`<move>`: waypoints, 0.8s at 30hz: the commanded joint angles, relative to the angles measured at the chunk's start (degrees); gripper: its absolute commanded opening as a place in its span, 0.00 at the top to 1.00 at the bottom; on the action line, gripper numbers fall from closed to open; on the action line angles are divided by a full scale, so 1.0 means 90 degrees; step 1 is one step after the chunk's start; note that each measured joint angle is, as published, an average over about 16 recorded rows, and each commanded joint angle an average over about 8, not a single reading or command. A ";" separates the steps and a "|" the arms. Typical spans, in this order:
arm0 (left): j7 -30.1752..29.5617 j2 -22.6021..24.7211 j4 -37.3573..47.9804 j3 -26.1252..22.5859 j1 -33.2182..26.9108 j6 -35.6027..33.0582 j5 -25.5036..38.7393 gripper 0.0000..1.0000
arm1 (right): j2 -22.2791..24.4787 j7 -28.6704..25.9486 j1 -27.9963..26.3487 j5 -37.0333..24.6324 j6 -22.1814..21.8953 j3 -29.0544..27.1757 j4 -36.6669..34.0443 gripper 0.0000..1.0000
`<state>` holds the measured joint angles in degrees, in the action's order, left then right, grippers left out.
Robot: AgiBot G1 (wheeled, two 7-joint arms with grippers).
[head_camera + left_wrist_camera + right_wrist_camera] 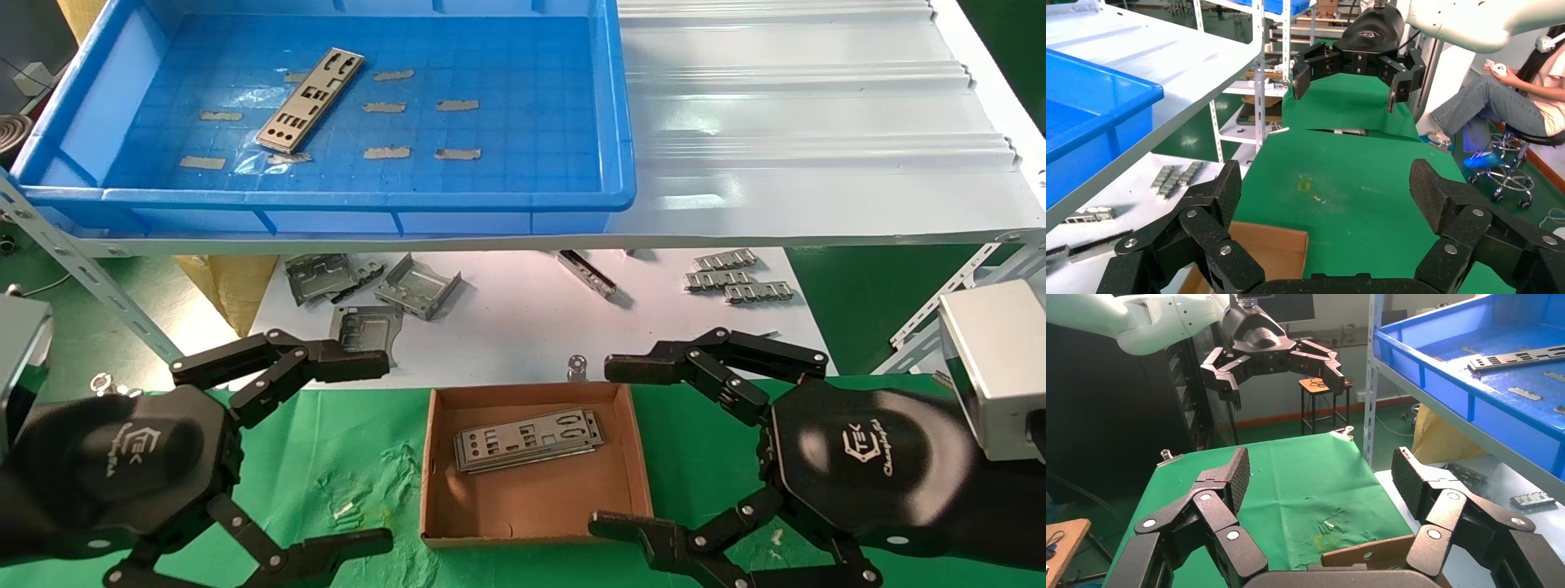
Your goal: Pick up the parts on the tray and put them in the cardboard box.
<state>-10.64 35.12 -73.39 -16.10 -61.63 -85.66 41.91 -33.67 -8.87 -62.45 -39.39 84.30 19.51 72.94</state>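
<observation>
Each pincer, left pincer (pixel 372 449) and right pincer (pixel 609 449), is matte black: a hexagonal palm housing printed with a white logo, 2 linked fingers joined by silver screws, and cross-hatched pads (pixel 1240 468). Silver-grey square wrist blocks sit behind them; white arm shells follow.

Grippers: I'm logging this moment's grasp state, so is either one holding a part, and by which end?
Nothing is held. The left gripper and right gripper are both open and empty, flanking the cardboard box.
</observation>
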 commanded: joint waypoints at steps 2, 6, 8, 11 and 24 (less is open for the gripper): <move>0.0000 0.0000 0.0000 0.0000 0.0000 0.0000 0.0000 0.00 | 0.0000 0.0000 0.0000 0.0000 0.0000 0.0000 0.0000 0.00; 0.0000 0.0000 0.0000 0.0000 0.0000 0.0000 0.0000 0.00 | 0.0000 0.0000 0.0000 0.0000 0.0000 0.0000 0.0000 0.00; 0.0000 0.0000 0.0000 0.0000 0.0000 0.0000 0.0000 0.00 | 0.0000 0.0000 0.0000 0.0000 0.0000 0.0000 0.0000 0.00; 0.0000 0.0000 0.0000 0.0000 0.0000 0.0000 0.0000 0.00 | 0.0000 0.0000 0.0000 0.0000 0.0000 0.0000 0.0000 0.00; 0.0000 0.0000 0.0000 0.0000 0.0000 0.0000 0.0000 0.00 | 0.0000 0.0000 0.0000 0.0000 0.0000 0.0000 0.0000 0.00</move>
<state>-10.64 35.12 -73.39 -16.10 -61.63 -85.66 41.91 -33.67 -8.87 -62.45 -39.39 84.30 19.51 72.94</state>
